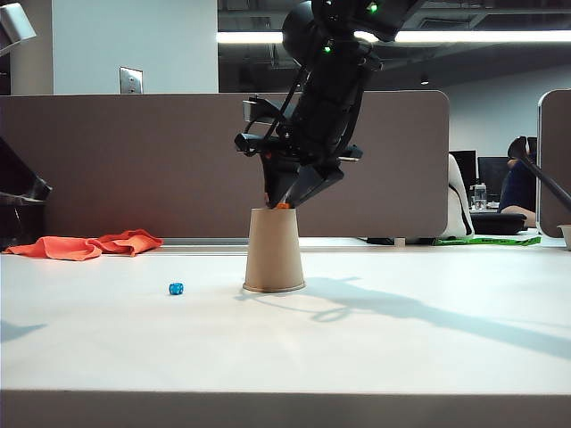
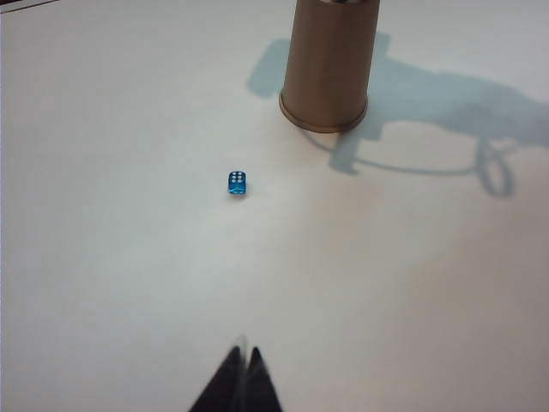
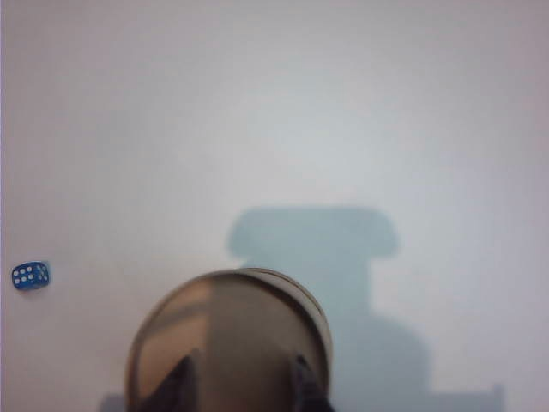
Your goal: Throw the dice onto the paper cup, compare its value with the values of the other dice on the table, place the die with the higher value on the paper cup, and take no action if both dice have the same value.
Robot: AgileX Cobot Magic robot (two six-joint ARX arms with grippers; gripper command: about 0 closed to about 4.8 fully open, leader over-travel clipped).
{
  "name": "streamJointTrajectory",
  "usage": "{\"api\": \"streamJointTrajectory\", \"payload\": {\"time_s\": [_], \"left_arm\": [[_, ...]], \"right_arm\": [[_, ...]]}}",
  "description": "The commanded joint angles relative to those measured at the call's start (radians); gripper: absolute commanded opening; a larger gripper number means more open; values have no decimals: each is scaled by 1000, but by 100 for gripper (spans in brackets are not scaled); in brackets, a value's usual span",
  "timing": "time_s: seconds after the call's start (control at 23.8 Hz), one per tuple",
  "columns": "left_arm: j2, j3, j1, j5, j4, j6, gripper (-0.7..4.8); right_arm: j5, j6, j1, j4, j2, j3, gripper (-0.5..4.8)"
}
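The paper cup (image 1: 274, 254) stands upside down mid-table, wide rim on the surface; it also shows in the left wrist view (image 2: 330, 69) and the right wrist view (image 3: 232, 318). My right gripper (image 1: 284, 200) hangs right over its top, with the fingers spread apart (image 3: 242, 373) and a speck of orange seen between them. A speck of the orange dice (image 1: 282, 206) shows at the fingertips on the cup's top; the right wrist view hides it. The blue other dice (image 1: 176, 289) lies on the table left of the cup (image 2: 238, 182) (image 3: 31, 275). My left gripper (image 2: 244, 354) is shut and empty, well short of the blue die.
An orange cloth (image 1: 85, 244) lies at the table's back left. A brown partition (image 1: 134, 160) runs behind the table. A person (image 1: 522, 187) sits at a desk far back right. The arm's shadow falls across the table right of the cup.
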Motion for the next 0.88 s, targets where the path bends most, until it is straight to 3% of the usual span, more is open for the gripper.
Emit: {"api": "streamJointTrajectory", "payload": {"time_s": [0.04, 0.88], "left_arm": [[-2, 5, 0, 7, 12, -3, -6], [-2, 5, 0, 7, 12, -3, -6]], "right_arm": [[-1, -3, 5, -17, -5, 3, 82], [2, -3, 4, 14, -24, 47, 71]]}}
